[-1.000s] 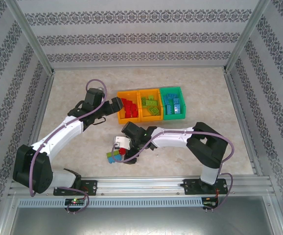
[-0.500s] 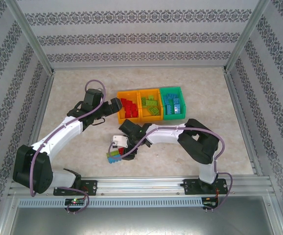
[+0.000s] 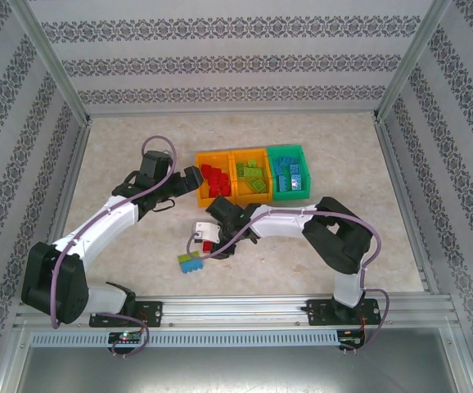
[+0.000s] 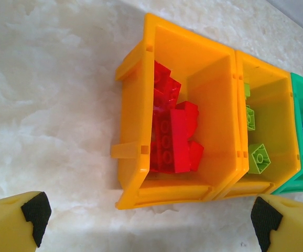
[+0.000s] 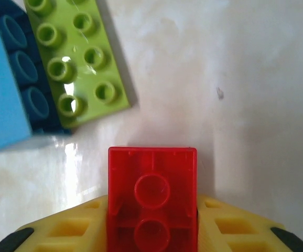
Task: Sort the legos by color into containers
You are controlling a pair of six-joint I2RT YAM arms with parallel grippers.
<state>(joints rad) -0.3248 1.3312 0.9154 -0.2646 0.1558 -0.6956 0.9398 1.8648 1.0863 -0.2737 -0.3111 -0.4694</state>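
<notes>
My right gripper (image 3: 207,240) has just narrowed onto 1 red brick (image 5: 152,194) and drawn it clear. The blue brick (image 5: 7,79) and green brick (image 5: 75,63) stay at its 7 o'clock. Next, I judge, come the containers (image 3: 233,152) at 1 o'clock. The wrist view confirms the grip, which overhead leaves unclear. My left gripper (image 4: 151,220) hangs wide beside the red bin (image 4: 136,131).
</notes>
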